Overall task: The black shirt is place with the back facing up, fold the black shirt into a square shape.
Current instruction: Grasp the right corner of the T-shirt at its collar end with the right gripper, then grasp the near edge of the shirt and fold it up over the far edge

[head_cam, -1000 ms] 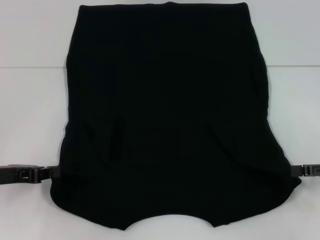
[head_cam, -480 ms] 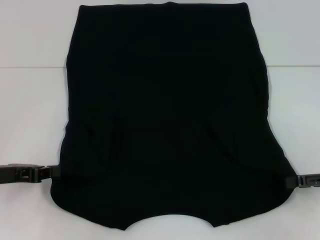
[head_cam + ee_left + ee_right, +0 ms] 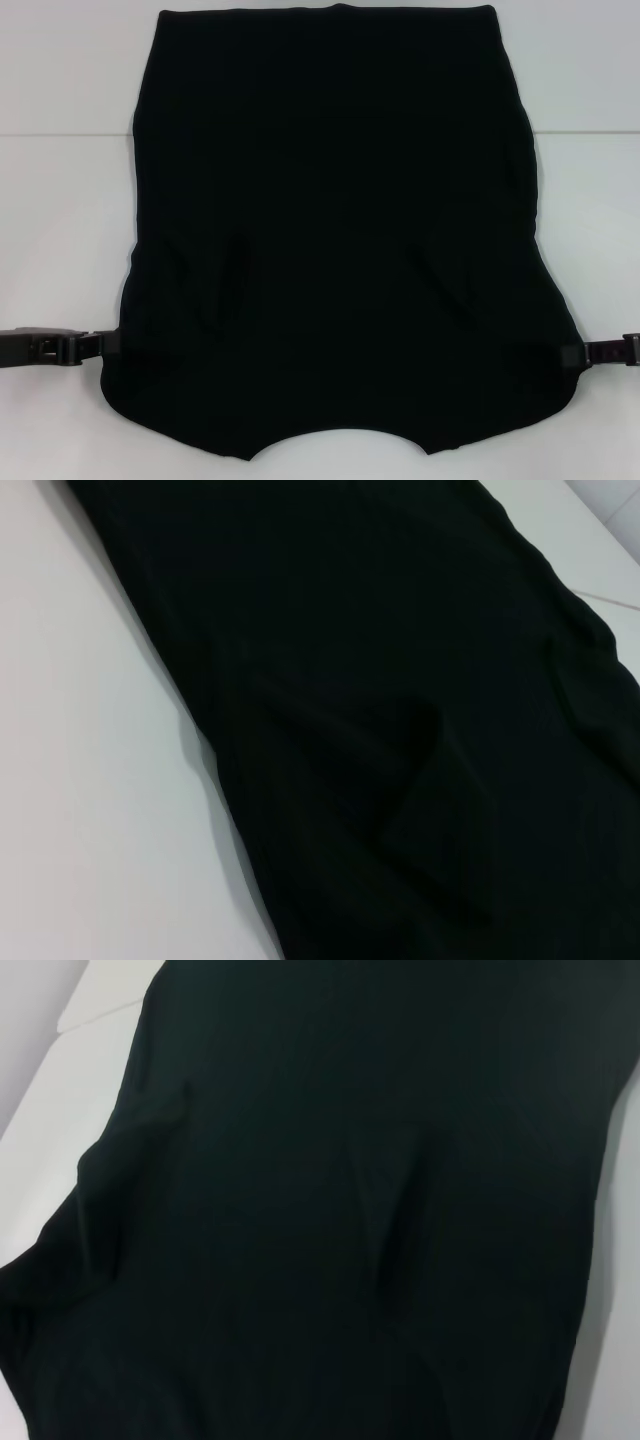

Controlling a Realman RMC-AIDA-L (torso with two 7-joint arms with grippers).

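Observation:
The black shirt (image 3: 330,200) lies spread flat on the white table (image 3: 60,220), plain side up, with its curved neckline at the near edge. It has two shallow creases across its lower half. My left gripper (image 3: 108,345) lies low on the table at the shirt's near left edge. My right gripper (image 3: 572,355) is at the near right edge, its tip over the cloth. The left wrist view shows the shirt (image 3: 400,680) with a fold ridge beside bare table. The right wrist view is mostly filled by the shirt (image 3: 350,1210).
A table seam (image 3: 60,135) runs across behind the shirt's middle. White table shows on both sides of the shirt and in the left wrist view (image 3: 90,780).
My right gripper has moved inward and slightly down, from just off the shirt's right edge onto it. The left gripper has stayed put.

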